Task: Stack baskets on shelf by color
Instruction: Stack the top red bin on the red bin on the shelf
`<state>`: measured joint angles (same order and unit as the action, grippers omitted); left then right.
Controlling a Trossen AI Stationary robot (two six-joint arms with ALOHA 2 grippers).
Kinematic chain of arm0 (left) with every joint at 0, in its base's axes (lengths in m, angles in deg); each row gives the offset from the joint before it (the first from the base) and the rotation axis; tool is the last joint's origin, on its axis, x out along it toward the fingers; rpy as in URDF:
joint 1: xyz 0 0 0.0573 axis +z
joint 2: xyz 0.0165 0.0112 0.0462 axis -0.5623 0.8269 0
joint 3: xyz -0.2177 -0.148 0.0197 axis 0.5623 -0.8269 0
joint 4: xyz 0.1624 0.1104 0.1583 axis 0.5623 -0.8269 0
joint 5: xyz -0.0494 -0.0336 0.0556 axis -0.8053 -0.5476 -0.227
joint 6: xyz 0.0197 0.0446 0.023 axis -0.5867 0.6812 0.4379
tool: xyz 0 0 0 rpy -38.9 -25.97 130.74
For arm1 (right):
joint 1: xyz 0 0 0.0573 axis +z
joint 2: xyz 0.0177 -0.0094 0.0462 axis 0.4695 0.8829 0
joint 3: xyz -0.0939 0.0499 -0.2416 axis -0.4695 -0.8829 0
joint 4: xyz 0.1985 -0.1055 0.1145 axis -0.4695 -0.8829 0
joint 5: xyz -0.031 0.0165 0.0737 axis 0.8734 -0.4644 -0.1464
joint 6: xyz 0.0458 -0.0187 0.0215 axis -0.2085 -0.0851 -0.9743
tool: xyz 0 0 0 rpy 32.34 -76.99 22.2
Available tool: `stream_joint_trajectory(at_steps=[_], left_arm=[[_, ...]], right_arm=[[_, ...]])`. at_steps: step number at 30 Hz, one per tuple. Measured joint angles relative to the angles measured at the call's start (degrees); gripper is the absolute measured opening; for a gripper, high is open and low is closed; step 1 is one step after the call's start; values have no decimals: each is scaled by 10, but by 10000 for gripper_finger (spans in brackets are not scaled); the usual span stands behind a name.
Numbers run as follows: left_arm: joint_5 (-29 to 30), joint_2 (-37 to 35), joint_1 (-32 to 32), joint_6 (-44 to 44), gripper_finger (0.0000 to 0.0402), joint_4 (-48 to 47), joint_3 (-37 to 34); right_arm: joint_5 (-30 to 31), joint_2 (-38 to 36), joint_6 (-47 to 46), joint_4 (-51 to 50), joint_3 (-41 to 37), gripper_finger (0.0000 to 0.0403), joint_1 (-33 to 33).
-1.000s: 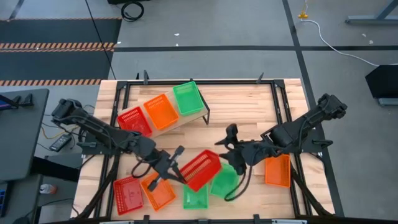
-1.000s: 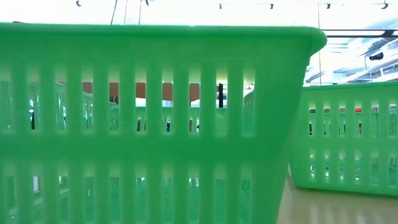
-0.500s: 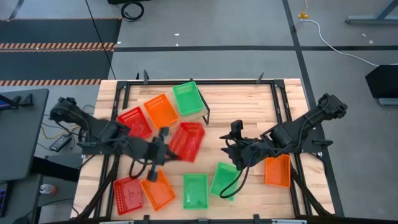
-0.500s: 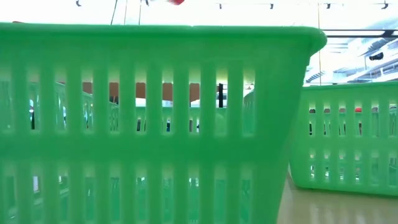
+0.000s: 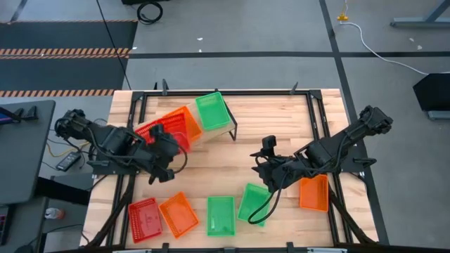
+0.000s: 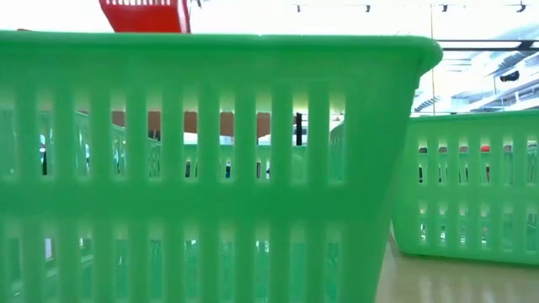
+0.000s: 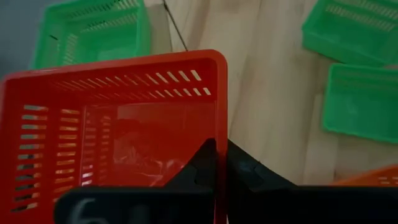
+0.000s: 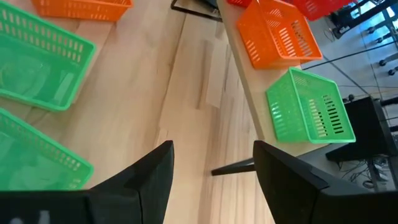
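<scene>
My left gripper [image 5: 164,143] is shut on a red basket [image 5: 174,129] and holds it above the left end of the shelf [image 5: 219,133]. On the shelf rest a red basket [image 5: 145,131], an orange basket [image 5: 188,115] and a green basket [image 5: 212,110], side by side on their bottoms. The held basket partly hides the red and the orange one. It also shows at the top of the low view as the red basket [image 6: 143,15]. My right gripper [image 5: 262,160] hangs open over the middle of the table, holding nothing. My left gripper pinches one wall of the red basket at its rim [image 7: 220,134], one finger [image 7: 204,163] inside the basket and the other outside. The fingers slant down toward the shelf. The basket is lifted clear and tilted, its open side turned toward the wrist.
Along the table's near edge lie a red basket [image 5: 144,218], an orange basket [image 5: 178,214] and two green baskets [image 5: 220,215] [image 5: 253,204]. Another orange basket [image 5: 313,193] lies at the right. A green basket [image 6: 210,168] fills the low view.
My left gripper has carried the red basket from over the green baskets near the table's middle toward the far left, to above the shelf. The wrist has turned and tipped downward, and the basket has swung round with it. The fingers stay shut.
</scene>
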<state>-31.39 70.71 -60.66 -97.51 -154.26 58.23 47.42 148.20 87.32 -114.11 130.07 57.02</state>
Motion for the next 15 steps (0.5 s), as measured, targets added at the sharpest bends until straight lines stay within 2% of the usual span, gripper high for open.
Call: stream_joint_trajectory(at_steps=[5, 8, 15], left_arm=[[45, -1, -25, -44, 13, -66, 44], [49, -1, -40, -115, 11, -135, 57], [27, 2, -62, -173, 11, -138, 42]], right_arm=[[0, 0, -17, -12, 0, 226, 0], [-2, 0, -39, -26, 0, 226, 0], [-14, 0, -61, -45, 0, 226, 0]])
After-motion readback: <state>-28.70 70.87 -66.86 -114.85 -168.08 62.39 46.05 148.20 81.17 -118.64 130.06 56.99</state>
